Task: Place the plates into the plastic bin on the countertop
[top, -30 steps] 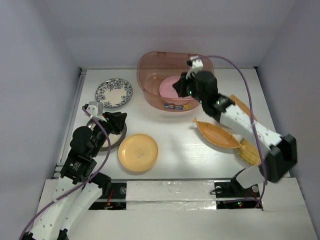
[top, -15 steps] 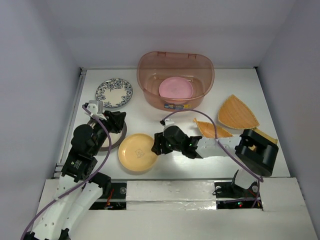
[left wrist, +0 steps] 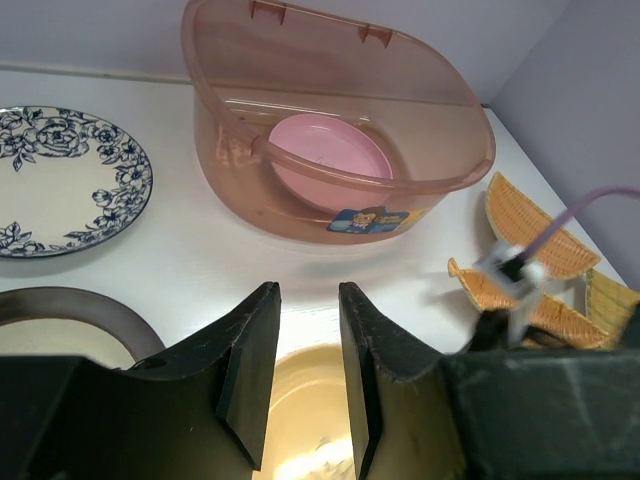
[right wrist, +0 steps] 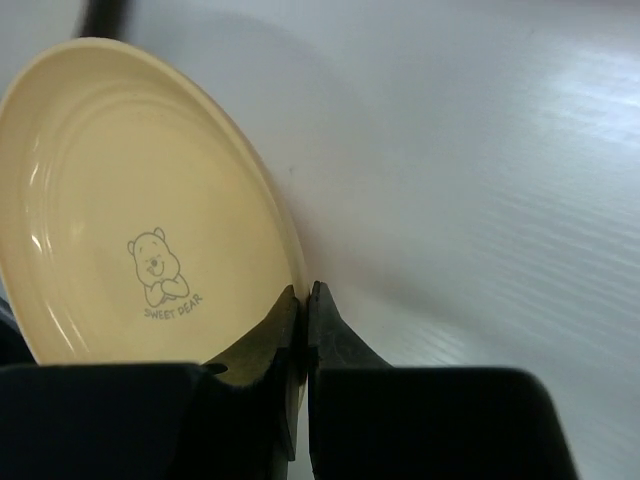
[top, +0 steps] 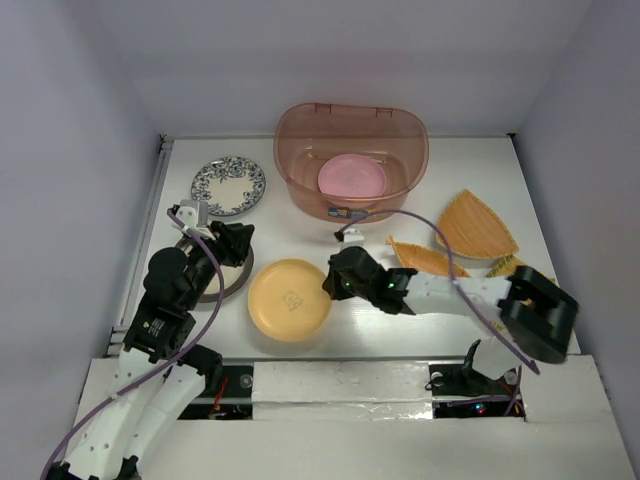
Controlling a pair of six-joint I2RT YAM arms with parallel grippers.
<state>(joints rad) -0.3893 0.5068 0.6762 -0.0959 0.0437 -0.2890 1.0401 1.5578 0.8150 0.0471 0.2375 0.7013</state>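
Observation:
My right gripper [top: 334,284] is shut on the right rim of the round yellow plate [top: 288,299], which sits lifted near the front of the countertop [top: 330,240]; the wrist view shows its jaws pinching the rim of the yellow plate [right wrist: 140,210]. The pinkish-brown plastic bin [top: 352,122] stands at the back with the pink plate [top: 352,177] inside. My left gripper [top: 238,243] is open and empty over the metallic-rimmed cream plate [top: 212,287]. The floral-rimmed plate [top: 229,185] lies at the back left. Orange fan-shaped plates [top: 475,225] lie at the right.
Pale walls bound the countertop on the left, back and right. A second ribbed orange plate [top: 425,259] lies just behind my right forearm, and another one [top: 505,268] near the right arm's base. A purple cable [top: 400,215] loops above the right arm.
My right arm came back from the bin, where the pink plate now lies, reached down to the yellow plate and shut on its rim; the plate has shifted right. The left arm stayed still.

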